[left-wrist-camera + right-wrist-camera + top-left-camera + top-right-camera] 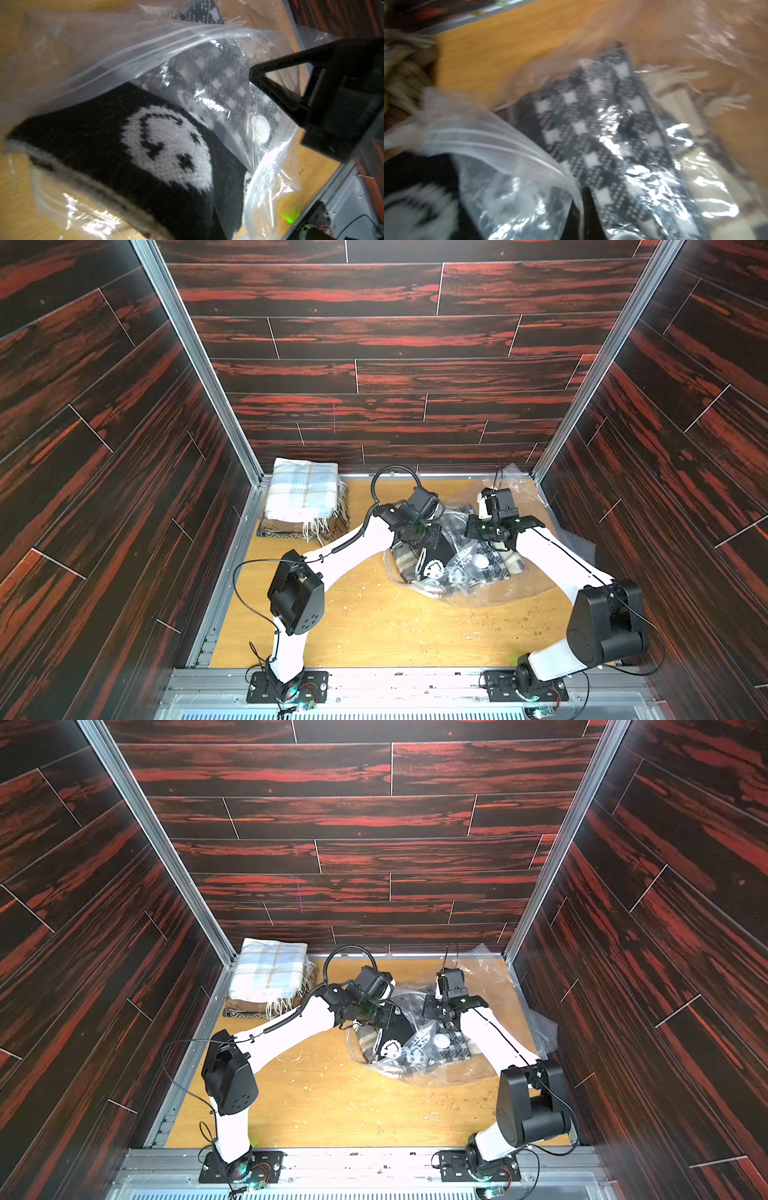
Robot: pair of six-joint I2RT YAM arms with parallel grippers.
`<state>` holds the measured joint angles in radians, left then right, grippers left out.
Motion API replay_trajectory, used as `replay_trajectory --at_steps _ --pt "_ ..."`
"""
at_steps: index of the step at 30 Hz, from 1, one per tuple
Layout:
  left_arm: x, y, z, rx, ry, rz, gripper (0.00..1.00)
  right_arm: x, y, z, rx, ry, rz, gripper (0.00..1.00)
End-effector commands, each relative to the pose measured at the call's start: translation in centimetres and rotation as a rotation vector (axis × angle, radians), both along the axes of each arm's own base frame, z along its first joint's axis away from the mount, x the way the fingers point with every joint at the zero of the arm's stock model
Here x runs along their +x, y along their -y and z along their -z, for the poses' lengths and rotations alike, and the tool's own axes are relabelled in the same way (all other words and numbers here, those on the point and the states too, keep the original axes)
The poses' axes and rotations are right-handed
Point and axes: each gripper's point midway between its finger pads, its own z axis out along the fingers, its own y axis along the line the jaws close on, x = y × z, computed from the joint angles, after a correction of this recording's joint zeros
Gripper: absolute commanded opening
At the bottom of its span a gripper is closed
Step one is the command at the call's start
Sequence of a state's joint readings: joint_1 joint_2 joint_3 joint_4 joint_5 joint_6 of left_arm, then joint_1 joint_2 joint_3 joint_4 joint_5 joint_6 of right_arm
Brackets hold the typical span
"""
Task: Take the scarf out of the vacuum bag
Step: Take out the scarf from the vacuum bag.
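A black knitted scarf (145,145) with a round white motif is sticking partway out of the mouth of the vacuum bag (490,593). Its checked remainder is lying under the clear plastic beside the round white valve (262,128). In both top views the bag is sprawling crumpled on the wooden table (374,614), at about two to three o'clock from the table's centre. The left gripper (430,537), at the scarf's eleven o'clock, is clamping tight on the scarf's plain black end and holding it raised off the wood, though its fingertips are hiding beneath the wrist. The right gripper (586,207), jaws pressed together, is pinching the bag's zip-seal edge at the scarf's three o'clock. A beige plaid cloth (405,562) is showing beneath the scarf at the bag's mouth. A stack of folded cloths (301,493) is sitting well apart at ten o'clock, in the table's far corner.
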<state>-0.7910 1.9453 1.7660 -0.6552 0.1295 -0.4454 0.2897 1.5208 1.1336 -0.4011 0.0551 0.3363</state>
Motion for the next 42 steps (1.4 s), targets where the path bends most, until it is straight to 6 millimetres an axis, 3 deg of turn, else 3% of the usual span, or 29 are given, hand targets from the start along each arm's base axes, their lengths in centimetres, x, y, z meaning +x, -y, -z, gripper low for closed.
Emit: replay_trajectory --at_steps 1,5,10,16,26,36,42 --pt "0.1 -2.3 -0.8 0.114 0.055 0.009 0.00 -1.5 -4.6 -1.1 0.095 0.038 -0.197 0.00" --pt "0.6 -5.2 0.3 0.303 0.092 0.002 0.00 -2.0 -7.3 -1.0 0.164 0.017 -0.285 0.00" --pt "1.7 -9.3 -0.1 0.511 0.177 -0.068 0.00 -2.4 -9.0 -0.1 0.189 -0.013 -0.334 0.00" --pt "2.5 -12.0 -0.7 0.706 0.246 -0.102 0.00 -2.2 -8.8 1.1 0.151 -0.037 -0.312 0.00" --pt "3.2 -14.8 -3.0 0.950 0.401 -0.186 0.00 -1.9 -8.3 1.8 0.111 -0.051 -0.282 0.00" --pt "1.9 -18.5 -5.2 1.207 0.496 -0.120 0.00 -1.5 -7.6 2.3 0.074 -0.056 -0.249 0.00" --pt "1.1 -21.2 -7.9 1.322 0.619 -0.128 0.00 -1.3 -7.7 2.5 0.072 -0.053 -0.247 0.00"
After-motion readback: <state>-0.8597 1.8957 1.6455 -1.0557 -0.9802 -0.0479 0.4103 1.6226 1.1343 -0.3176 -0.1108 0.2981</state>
